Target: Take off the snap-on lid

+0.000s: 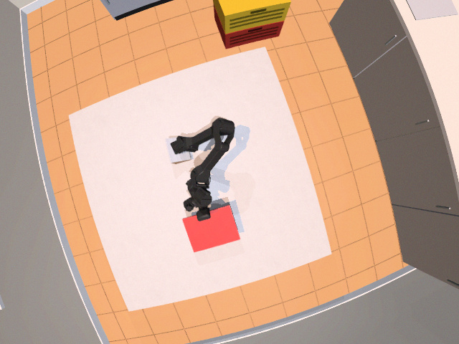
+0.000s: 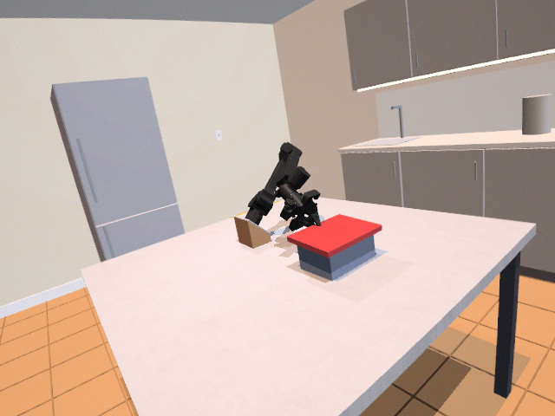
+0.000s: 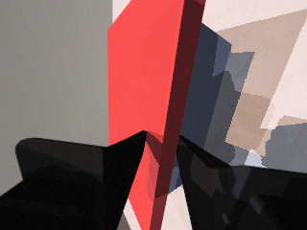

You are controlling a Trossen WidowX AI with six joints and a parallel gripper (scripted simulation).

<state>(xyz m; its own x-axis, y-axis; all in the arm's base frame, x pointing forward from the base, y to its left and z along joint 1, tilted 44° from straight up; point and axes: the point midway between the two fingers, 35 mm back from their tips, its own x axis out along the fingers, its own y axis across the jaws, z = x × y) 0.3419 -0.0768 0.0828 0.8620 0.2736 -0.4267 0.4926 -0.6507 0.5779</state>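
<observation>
A flat red lid rests on top of a grey-blue storage box near the middle of the white table. A shadow shows past the lid's right edge in the overhead view. My gripper is shut on the lid's edge on the side toward the arm base. In the wrist view the two black fingers stand on either side of the lid's rim.
A small brown wedge-shaped mount holds the arm's base on the table. A yellow and red crate stack stands on the floor beyond the table. A fridge and kitchen cabinets line the walls.
</observation>
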